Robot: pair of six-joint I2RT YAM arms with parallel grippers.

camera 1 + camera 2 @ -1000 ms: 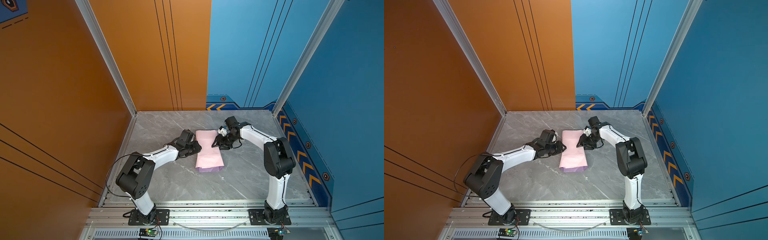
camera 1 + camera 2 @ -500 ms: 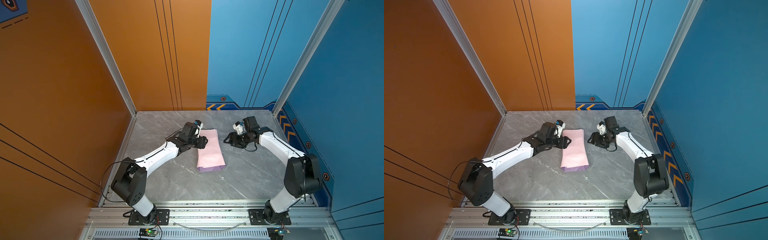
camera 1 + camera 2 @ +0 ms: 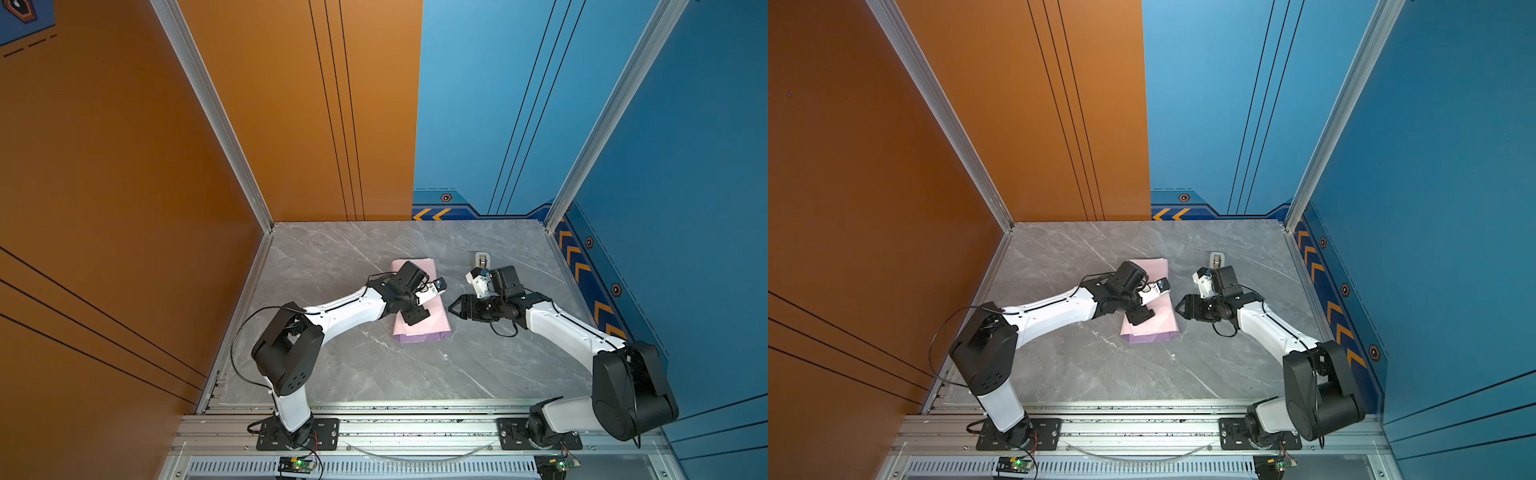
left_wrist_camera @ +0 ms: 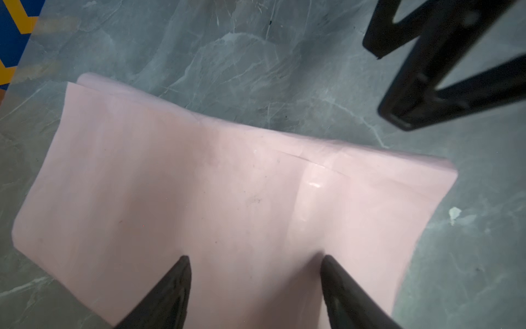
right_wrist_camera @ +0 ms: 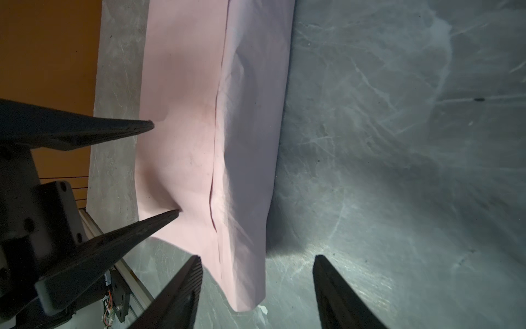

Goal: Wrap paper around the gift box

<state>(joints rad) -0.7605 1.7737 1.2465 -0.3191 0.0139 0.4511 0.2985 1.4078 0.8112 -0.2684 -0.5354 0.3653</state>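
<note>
**Folded parcel at mid-table, left arm repositioned.** The paper [image 3: 434, 322] lay folded in the middle of the table [image 3: 374, 374], long axis running near to far. Its pale pink face was up and a lilac margin showed at its near end. The gift box showed in no view; we judged it enclosed under the fold.

Over the preceding second the left gripper [image 3: 417, 316] had left the paper's left flank, passed its far left corner and come to the sheet's near half. Its jaws stood apart and gripped nothing. Both fingertips [image 5: 159, 220] were above the paper, casting soft shadows on it.

The right gripper [image 3: 455, 311], a second earlier against the far right edge, had drawn back and shifted nearer. It lay just beside the right edge, spread and empty.

A strip of clear tape [image 4: 308, 196] crossed the overlapping seam. The tape dispenser [image 3: 482, 262] stood far and right of the paper, apart from both grippers.

We took the long seam to be fixed and let go, with the left tips hovering over the parcel. The open ends seemed still to need folding in and taping.
</note>
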